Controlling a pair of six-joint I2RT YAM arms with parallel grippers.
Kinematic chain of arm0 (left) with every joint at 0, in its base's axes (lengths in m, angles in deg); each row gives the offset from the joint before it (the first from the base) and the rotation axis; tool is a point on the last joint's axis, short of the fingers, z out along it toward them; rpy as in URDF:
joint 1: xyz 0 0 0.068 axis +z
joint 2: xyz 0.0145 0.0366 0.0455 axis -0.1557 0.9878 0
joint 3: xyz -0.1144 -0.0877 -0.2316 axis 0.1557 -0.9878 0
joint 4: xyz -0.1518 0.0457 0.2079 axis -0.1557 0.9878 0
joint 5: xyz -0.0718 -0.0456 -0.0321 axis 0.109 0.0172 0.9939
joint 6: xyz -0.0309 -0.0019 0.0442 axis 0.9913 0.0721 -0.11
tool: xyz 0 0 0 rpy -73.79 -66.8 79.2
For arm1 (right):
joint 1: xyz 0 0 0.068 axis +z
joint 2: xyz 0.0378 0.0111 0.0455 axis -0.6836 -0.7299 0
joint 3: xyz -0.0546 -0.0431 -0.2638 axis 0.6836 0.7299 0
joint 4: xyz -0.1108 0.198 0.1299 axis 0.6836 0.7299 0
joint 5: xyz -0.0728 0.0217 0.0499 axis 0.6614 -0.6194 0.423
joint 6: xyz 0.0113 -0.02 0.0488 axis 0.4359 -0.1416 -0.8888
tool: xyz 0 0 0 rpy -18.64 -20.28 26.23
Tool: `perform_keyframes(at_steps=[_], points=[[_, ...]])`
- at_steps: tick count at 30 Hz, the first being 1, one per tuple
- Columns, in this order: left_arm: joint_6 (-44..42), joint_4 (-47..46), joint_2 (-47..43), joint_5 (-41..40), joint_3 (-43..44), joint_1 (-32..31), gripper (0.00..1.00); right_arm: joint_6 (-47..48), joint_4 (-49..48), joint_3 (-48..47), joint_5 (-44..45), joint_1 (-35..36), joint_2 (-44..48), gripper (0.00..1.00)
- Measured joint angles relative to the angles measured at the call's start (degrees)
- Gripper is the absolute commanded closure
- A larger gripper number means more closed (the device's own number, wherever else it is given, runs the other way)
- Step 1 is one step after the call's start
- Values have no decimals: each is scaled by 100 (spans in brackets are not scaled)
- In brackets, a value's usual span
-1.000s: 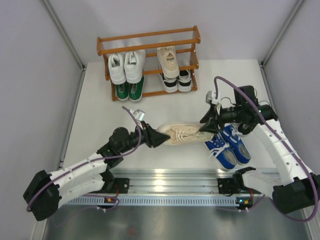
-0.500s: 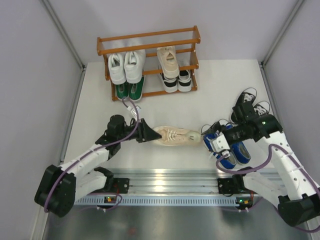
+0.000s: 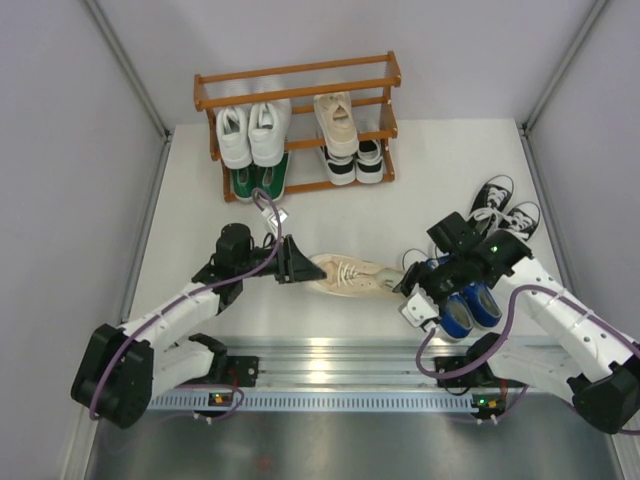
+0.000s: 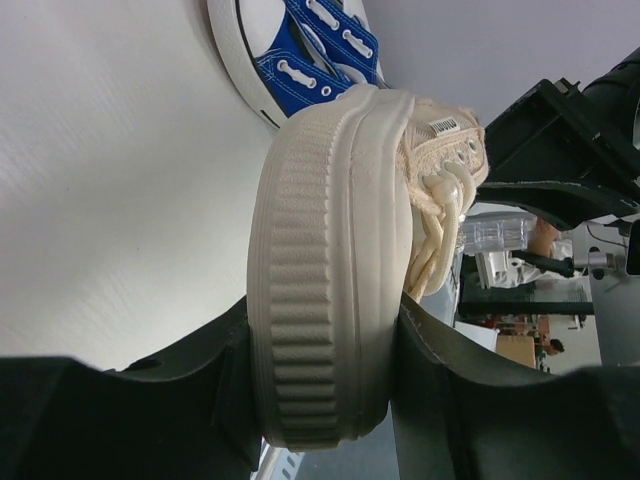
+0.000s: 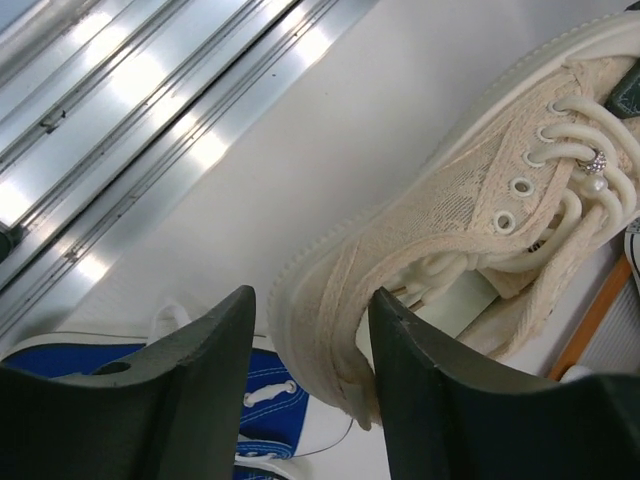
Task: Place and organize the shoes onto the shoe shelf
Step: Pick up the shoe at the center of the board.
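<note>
A beige shoe (image 3: pixel 348 272) is held up above mid-table, toe pointing left. My left gripper (image 3: pixel 291 262) is shut on its toe; the left wrist view shows both jaws pressed on the ribbed toe sole (image 4: pixel 325 300). My right gripper (image 3: pixel 408 284) is open at the heel; in the right wrist view (image 5: pixel 310 350) one finger sits inside the heel collar of the shoe (image 5: pixel 450 200) and the other stands clear outside. The shoe shelf (image 3: pixel 296 75) stands at the back with white (image 3: pixel 250 135), green (image 3: pixel 258 182), black-and-white (image 3: pixel 354 165) shoes and one beige shoe (image 3: pixel 335 120).
The blue pair (image 3: pixel 465 300) lies under my right arm, right beside the beige shoe's heel (image 5: pixel 262 400). The black canvas pair (image 3: pixel 505 214) sits at the far right. A metal rail (image 3: pixel 340 355) runs along the near edge. The shelf's top tier holds nothing.
My right arm swung down toward the near edge, and its gripper now straddles the heel from the right. The left gripper kept hold of the toe; the shoe shifted slightly.
</note>
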Motion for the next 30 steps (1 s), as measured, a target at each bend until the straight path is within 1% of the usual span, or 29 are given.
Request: perform_keyframes(at_steps=[4, 9, 11, 12, 13, 15, 16, 18, 19, 20, 21, 22, 24, 25, 27, 29, 30], points=[[2, 0, 66, -15, 11, 4, 100, -153, -249, 0, 341, 74, -26, 55], [-2, 0, 96, -15, 55, 4, 100, -212, -402, 4, 776, 251, -92, 57], [-7, 0, 136, -15, 72, 4, 100, -192, -472, 50, 953, 319, -101, 60], [-11, 2, 157, -15, 83, 4, 100, -173, -516, 85, 1023, 354, -101, 62], [-13, 7, 184, -15, 92, 4, 100, -125, -555, 131, 1117, 389, -101, 68], [-31, 17, 245, -15, 120, 4, 100, 33, -584, 201, 1248, 435, -101, 74], [-35, 17, 271, -17, 129, -2, 100, 120, -586, 225, 1296, 455, -105, 79], [-37, 17, 295, -22, 138, -2, 100, 256, -588, 227, 1362, 476, -122, 84], [-39, 17, 306, -22, 151, -2, 100, 302, -588, 227, 1377, 485, -129, 91], [-46, 17, 306, -24, 160, -2, 99, 332, -586, 227, 1381, 485, -129, 95], [-59, 15, 306, -22, 173, -2, 97, 372, -584, 225, 1373, 485, -129, 99], [-72, 15, 306, -24, 190, -7, 84, 402, -575, 219, 1362, 485, -129, 100], [-136, 42, 304, -39, 223, -13, 64, 426, -529, 175, 1349, 485, -127, 100], [-186, 98, 289, -55, 258, -17, 57, 428, -485, 127, 1342, 485, -122, 100], [-391, 435, 175, -133, 411, -35, 46, 304, -367, -28, 1305, 485, -120, 100], [-697, 798, -46, -238, 643, -48, 37, 168, -256, -221, 1294, 474, -120, 100], [-944, 1056, -232, -424, 820, -46, 36, 72, -133, -334, 1300, 437, -116, 100]])
